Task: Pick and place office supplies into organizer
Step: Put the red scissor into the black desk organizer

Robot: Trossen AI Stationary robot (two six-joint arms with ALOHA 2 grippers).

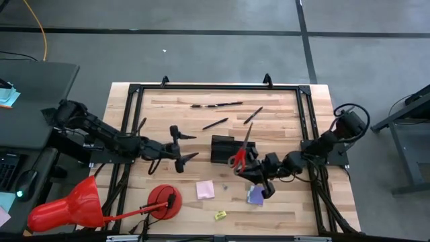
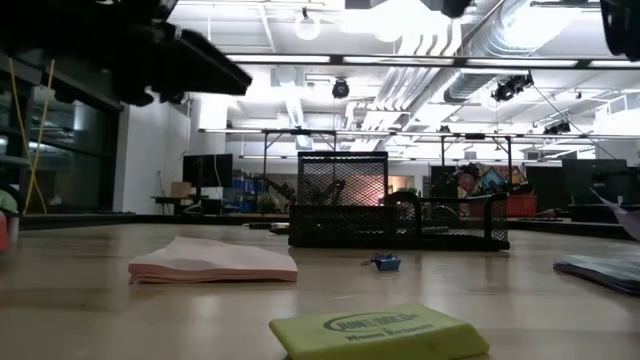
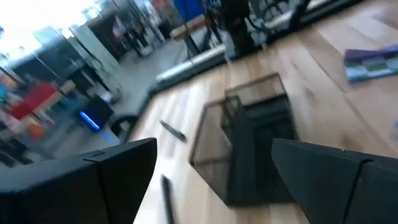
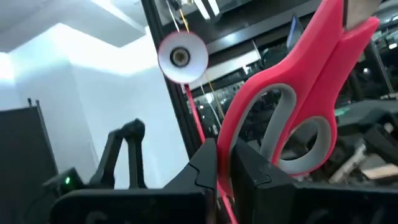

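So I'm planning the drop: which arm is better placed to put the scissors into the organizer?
Right. The right gripper already grips the scissors beside the organizer; the left gripper is open, empty.

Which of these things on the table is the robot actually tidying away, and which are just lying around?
Part of the job: scissors, held by the right gripper; organizer; pink sticky pad; purple pad; yellow eraser; pens at the far side.

Just lying about: red desk lamp.
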